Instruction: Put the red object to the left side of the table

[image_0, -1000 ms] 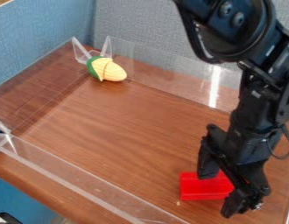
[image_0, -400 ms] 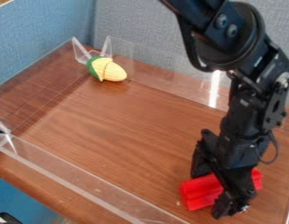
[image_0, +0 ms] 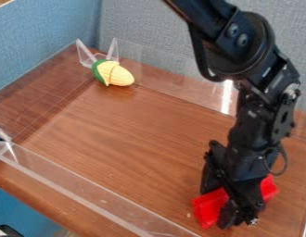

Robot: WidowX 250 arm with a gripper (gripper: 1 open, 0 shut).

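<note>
Camera view, single overhead-oblique angle. Dark reddish-brown wood-grain tabletop (image_0: 131,116), bordered by low clear acrylic walls (image_0: 69,180), fills most of the field. Black jointed robot arm (image_0: 248,74) enters from twelve o'clock and reaches down to the five o'clock corner. Its black hand (image_0: 237,209) points straight down and is closed on the bright red, smooth, elongated rectangular block (image_0: 236,202), which lies on the tabletop at five o'clock with red showing on both sides of the fingers. Small yellow-and-green corn-like toy (image_0: 113,73) sits at eleven o'clock, near the far wall and well apart from the block.

Step in hand, as judged: securing the grasp before the carry towards nine o'clock. Done well, the grip sits across the block's middle so it does not swing, the lift clears the tabletop before any sideways travel, and the path keeps short of the near acrylic wall and the toy.

Compared with a second earlier: the hand has sunk onto the block and its fingers, then spread, have closed; the block has turned askew and the toy has stayed put.
</note>
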